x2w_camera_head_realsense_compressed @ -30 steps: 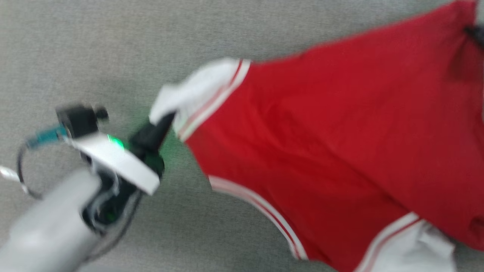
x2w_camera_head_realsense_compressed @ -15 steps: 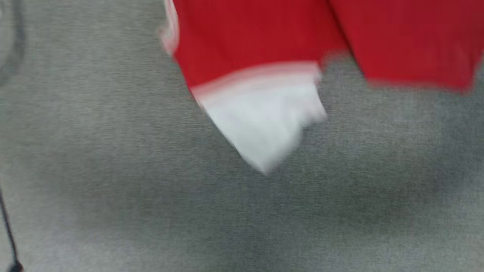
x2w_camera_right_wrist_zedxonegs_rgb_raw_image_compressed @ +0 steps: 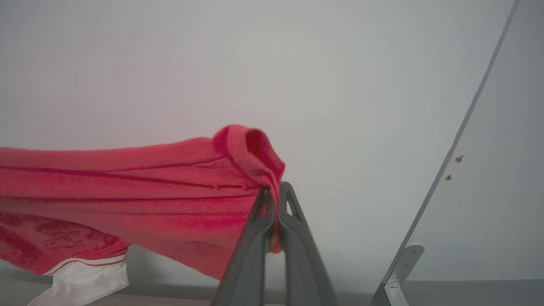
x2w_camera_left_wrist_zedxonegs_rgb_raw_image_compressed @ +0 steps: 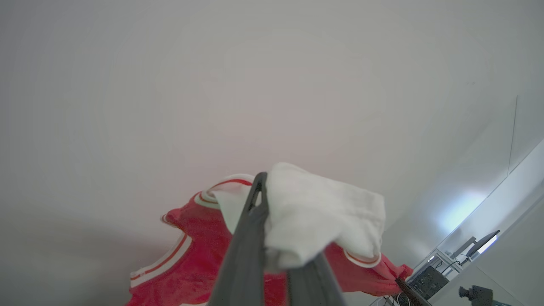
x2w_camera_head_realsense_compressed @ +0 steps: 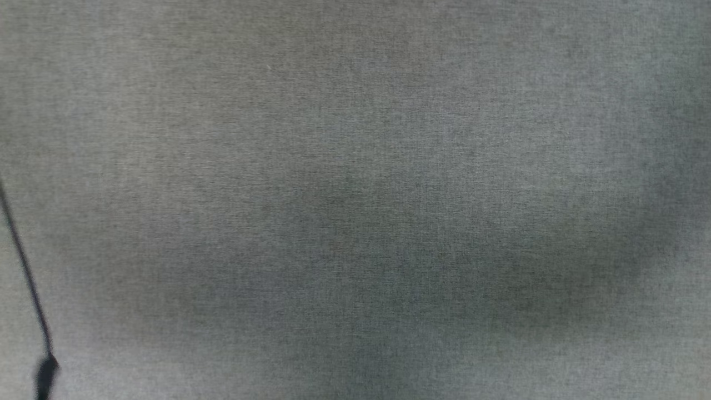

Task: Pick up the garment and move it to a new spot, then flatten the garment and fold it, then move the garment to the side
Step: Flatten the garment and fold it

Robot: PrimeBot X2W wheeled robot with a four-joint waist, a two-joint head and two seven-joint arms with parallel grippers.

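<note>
In the left wrist view, the left tool (x2w_camera_left_wrist_zedxonegs_rgb_raw_image_compressed: 267, 204) rose from the bottom edge with its two dark fingers closed on a white panel of the garment (x2w_camera_left_wrist_zedxonegs_rgb_raw_image_compressed: 323, 212). The white cloth bunched over and draped across the right-hand finger, hiding its tip. Below and behind the white panel, the red body of the garment hung down, with white-and-red striped trim (x2w_camera_left_wrist_zedxonegs_rgb_raw_image_compressed: 163, 263) running along its curved edges. A plain pale wall (x2w_camera_left_wrist_zedxonegs_rgb_raw_image_compressed: 212, 85) lay behind it, and a monitor (x2w_camera_left_wrist_zedxonegs_rgb_raw_image_compressed: 482, 242) on a stand sat small in the lower right corner. In the right wrist view, the right tool (x2w_camera_right_wrist_zedxonegs_rgb_raw_image_compressed: 276, 191) had its fingers pressed tightly together, pinching a gathered fold of red cloth that puckered above the fingertips. From that pinch the garment stretched away to the left of the view in long taut creases, lifted clear against a pale background, and a white panel dangled from its lower left edge. A pale metal bracket (x2w_camera_right_wrist_zedxonegs_rgb_raw_image_compressed: 395, 272) stood at the lower right. The head view showed a grey woven surface (x2w_camera_head_realsense_compressed: 355, 166) with a soft shadow across its lower half and a thin dark cable (x2w_camera_head_realsense_compressed: 28, 278) at the left edge.
</note>
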